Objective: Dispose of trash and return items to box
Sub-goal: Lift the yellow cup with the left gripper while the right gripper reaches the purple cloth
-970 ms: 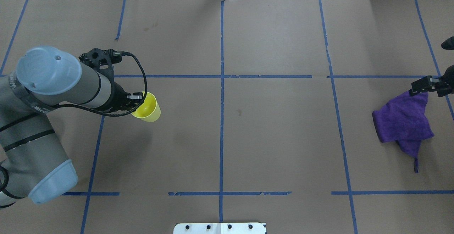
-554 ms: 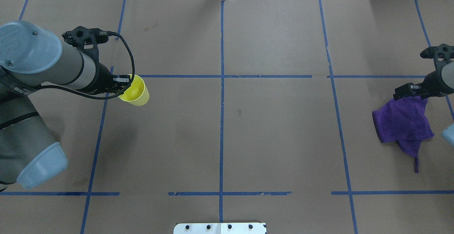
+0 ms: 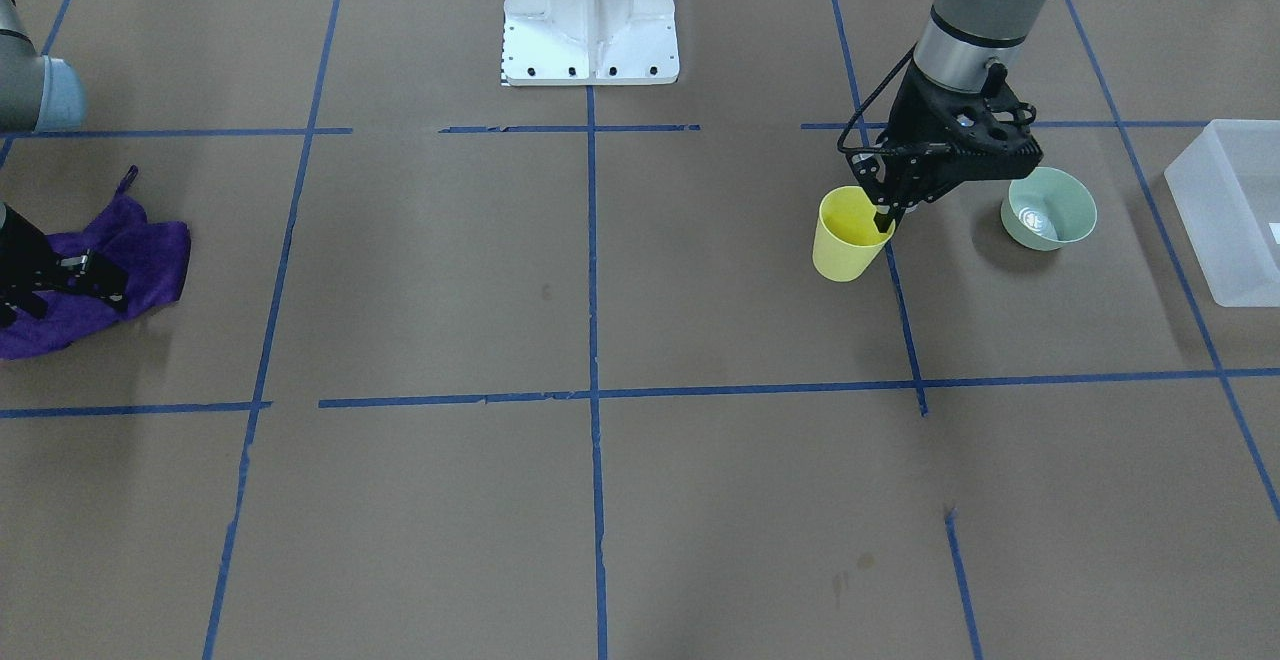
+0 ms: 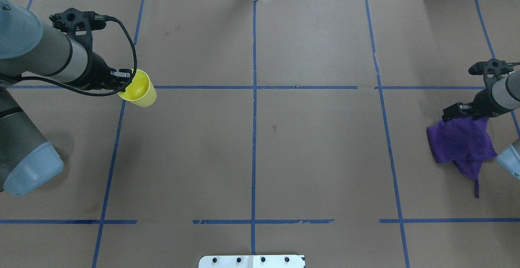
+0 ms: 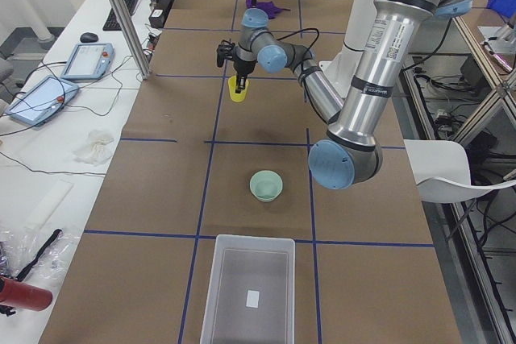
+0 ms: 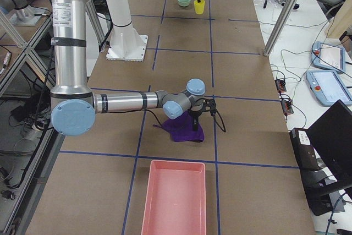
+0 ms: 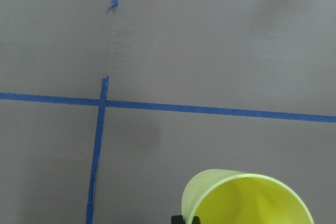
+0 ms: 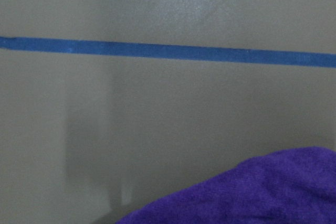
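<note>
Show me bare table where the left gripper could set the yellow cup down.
Bare: the middle squares between the yellow cup and the purple cloth. Crowded: the strip from cup past mint-green bowl to translucent bin.

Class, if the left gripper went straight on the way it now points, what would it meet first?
The left gripper points down: probably the brown paper-covered table, its held yellow tapered plastic cup touching first.

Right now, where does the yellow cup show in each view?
Front-facing: yellow cup right of centre, upper half.
Overhead: cup upper left.
Exterior left: cup top centre, far up the table.
Exterior right: cup top centre, far end.
Left wrist: cup bottom edge, right of centre.
Right wrist: not in it.
Shared landmark: the left gripper pinching its rim.
</note>
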`<state>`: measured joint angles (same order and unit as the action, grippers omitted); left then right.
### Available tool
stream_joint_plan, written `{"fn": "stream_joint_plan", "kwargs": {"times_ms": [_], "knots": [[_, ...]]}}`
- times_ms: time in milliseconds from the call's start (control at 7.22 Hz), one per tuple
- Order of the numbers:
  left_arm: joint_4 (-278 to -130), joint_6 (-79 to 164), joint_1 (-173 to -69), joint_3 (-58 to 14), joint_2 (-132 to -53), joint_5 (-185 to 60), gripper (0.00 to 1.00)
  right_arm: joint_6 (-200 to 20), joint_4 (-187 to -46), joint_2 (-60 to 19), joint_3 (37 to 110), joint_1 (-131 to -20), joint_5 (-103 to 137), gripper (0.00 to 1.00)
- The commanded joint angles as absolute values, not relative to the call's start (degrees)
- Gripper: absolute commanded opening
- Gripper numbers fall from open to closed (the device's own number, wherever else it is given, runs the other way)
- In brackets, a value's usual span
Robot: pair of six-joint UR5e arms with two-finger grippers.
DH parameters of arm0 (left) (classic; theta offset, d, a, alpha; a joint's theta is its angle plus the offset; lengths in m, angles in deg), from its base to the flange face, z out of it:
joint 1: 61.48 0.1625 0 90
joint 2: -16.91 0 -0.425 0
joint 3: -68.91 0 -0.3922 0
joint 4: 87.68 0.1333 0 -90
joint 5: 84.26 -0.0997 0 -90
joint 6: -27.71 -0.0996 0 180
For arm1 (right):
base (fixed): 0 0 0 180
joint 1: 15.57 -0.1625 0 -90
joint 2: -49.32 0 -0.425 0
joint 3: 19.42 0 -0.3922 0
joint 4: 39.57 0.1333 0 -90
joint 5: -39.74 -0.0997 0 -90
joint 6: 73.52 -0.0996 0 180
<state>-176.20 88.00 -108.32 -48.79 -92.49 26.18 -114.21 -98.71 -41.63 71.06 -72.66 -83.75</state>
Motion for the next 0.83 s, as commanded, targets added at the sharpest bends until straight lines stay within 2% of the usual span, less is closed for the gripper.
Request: {"fn": "stream_joint_plan", "kwargs": {"times_ms": [0, 139, 277, 416, 554, 693], "knots": [[-175.2, 85.6, -109.6, -48.9, -92.4, 26.9, 0.00, -114.2, -99.1, -41.6, 71.0, -71.3, -83.7, 1.00], [-175.1, 85.6, -110.6, -48.9, -92.4, 26.9, 0.00, -114.2, -99.4, -41.6, 70.9, -70.9, -83.7, 1.00], [-174.4, 83.3, -112.5, -49.0, -92.3, 27.1, 0.00, -114.2, -101.3, -41.6, 71.1, -70.9, -83.4, 0.70], [-173.6, 78.8, -114.3, -49.6, -90.8, 27.2, 0.00, -114.1, -101.5, -41.6, 71.2, -70.9, -83.3, 0.10], [-173.5, 76.2, -115.7, -49.6, -89.8, 27.3, 0.00, -114.0, -101.5, -41.6, 71.5, -70.9, -83.2, 0.00], [-173.5, 75.0, -116.0, -49.6, -89.4, 27.3, 0.00, -113.9, -101.5, -41.7, 72.2, -70.9, -83.2, 0.00]]}}
